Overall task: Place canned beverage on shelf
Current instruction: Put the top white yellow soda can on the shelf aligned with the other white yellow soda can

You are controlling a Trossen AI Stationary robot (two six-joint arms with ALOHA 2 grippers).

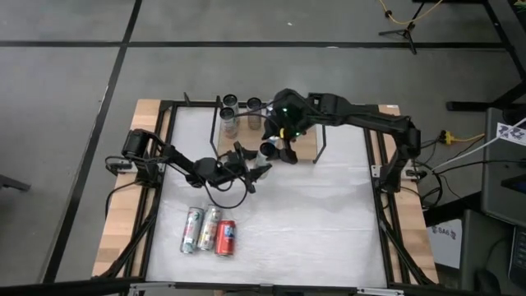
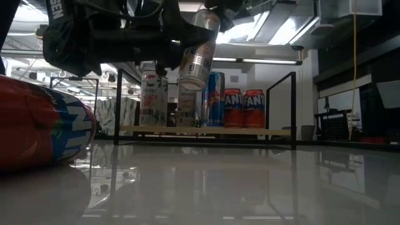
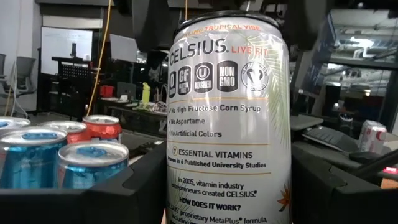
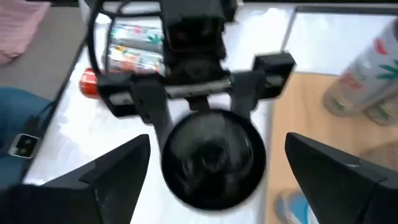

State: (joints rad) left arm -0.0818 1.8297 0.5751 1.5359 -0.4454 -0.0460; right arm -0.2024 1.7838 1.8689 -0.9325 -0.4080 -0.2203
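Can (image 3: pixel 227 118) fills left wrist view, clamped in left end effector (image 1: pixel 256 168); right end effector (image 1: pixel 279 146) spread wide around it, empty. Handover step; shelf (image 1: pixel 306 146) just beyond—right must close next.

White tabletop (image 1: pixel 312 222), grey floor (image 1: pixel 66 82), black tripod (image 1: pixel 403 31), yellow cable (image 1: pixel 403 16)

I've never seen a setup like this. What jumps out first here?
A white Celsius can is held up off the table in the left tool, while the right tool hovers open directly over it. Behind them, the shelf already carries a row of upright cans. Three more cans lie on the table's near side.
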